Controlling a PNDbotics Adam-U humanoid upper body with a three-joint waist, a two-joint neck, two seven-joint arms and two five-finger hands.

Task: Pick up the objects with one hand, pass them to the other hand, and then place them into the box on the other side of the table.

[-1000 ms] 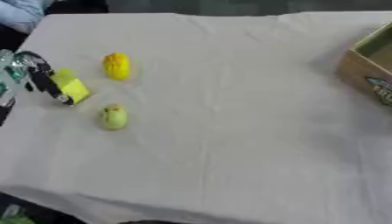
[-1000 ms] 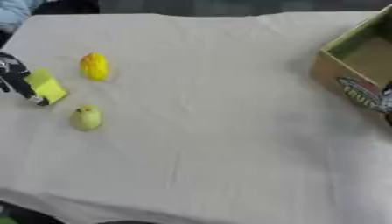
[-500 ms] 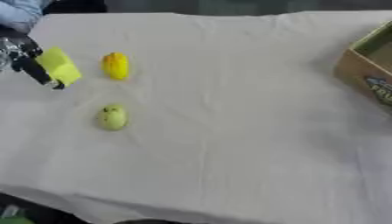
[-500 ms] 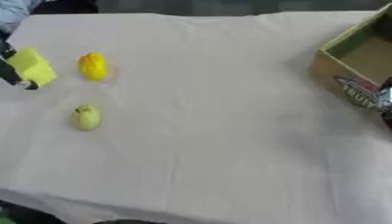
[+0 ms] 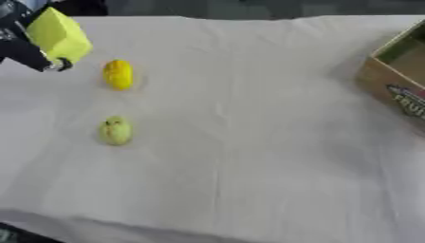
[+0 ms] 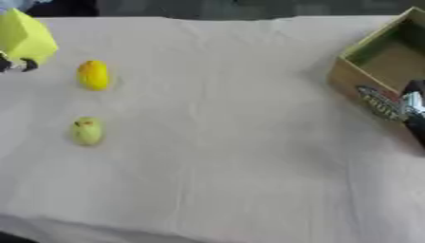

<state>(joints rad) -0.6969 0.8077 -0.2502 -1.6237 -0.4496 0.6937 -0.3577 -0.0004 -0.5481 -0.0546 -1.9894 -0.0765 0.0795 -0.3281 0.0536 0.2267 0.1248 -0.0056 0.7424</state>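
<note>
The left hand [image 5: 25, 50] is reaching in from the upper left corner, its fingers curling round a yellow block [image 5: 58, 35] and holding it up off the desk [image 5: 249, 142]. The right hand [image 6: 412, 107] is showing at the right edge beside the box [image 6: 378, 71]; whether it is open cannot be told. A yellow fruit [image 5: 118, 74] and a green fruit [image 5: 115, 131] are lying on the cloth, near each other, well apart from the box.

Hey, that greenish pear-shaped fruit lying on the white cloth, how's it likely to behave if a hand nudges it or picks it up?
The greenish pear-shaped fruit lies on its side and looks rounded, so a nudge would probably roll it, likely in a curve. The white cloth may slow it somewhat. Its smooth-looking skin suggests it could slip between fingers.
</note>
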